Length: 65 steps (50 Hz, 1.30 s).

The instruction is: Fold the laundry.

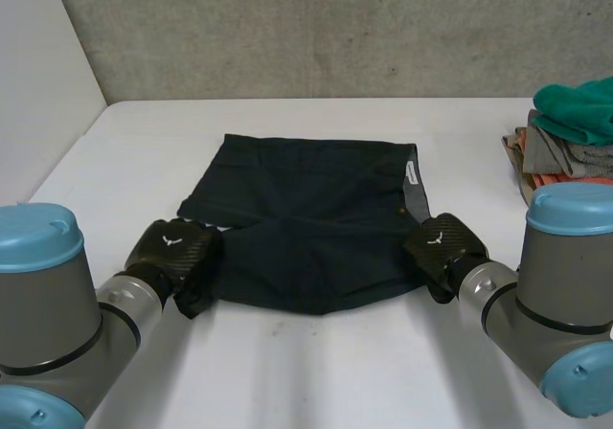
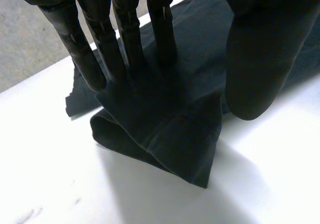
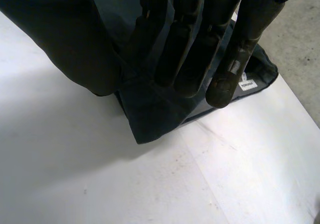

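Note:
Dark navy shorts [image 1: 306, 209] lie flat in the middle of the white table [image 1: 316, 372], their near part folded over. My left hand [image 1: 172, 247] is at the near left corner of the shorts. In the left wrist view its fingers [image 2: 125, 39] rest straight on the cloth [image 2: 165, 134], with the thumb held apart above it. My right hand [image 1: 442, 242] is at the near right corner. There the cloth [image 3: 150, 114] runs up between the thumb and the fingers [image 3: 190, 59], which pinch it. A white label [image 3: 247, 85] shows on the waistband.
A pile of other laundry [image 1: 575, 132], green on top, sits at the table's far right edge. A grey wall stands behind the table. Bare tabletop lies in front of the shorts and to their far left.

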Each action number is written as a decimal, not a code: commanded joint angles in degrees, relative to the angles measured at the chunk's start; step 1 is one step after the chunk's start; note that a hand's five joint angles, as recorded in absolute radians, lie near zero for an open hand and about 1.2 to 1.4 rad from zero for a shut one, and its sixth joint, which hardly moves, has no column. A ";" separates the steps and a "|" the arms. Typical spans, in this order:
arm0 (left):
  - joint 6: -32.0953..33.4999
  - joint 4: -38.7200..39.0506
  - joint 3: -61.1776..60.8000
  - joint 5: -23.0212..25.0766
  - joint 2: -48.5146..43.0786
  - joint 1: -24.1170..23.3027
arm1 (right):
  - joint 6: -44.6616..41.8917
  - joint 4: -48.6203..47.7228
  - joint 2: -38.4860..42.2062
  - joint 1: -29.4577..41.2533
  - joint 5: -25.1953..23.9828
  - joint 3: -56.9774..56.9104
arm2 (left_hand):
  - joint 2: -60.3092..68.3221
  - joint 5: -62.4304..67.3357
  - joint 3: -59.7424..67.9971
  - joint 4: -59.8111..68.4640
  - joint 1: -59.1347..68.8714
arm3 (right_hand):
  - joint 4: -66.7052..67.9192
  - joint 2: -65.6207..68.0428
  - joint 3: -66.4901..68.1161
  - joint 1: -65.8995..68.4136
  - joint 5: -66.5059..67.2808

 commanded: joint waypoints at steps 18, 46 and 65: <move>4.44 -2.57 0.06 -0.01 -2.80 -1.14 | -3.78 9.39 -2.81 -3.16 -1.64 -0.51 | 47.95 48.60 47.61 48.35 47.96 | 11.76 12.24 10.99 19.50 14.62; 9.72 -10.87 2.07 0.16 9.96 -3.25 | -11.09 26.47 -15.22 -6.07 -6.48 0.20 | 47.95 48.60 47.61 48.35 47.96 | 11.76 12.24 10.99 19.50 14.62; 21.75 16.66 32.55 -0.63 -26.49 -2.98 | -5.01 -0.86 12.99 -0.62 6.09 -24.94 | 47.95 48.60 47.61 48.35 47.96 | 11.76 12.24 10.99 19.50 14.62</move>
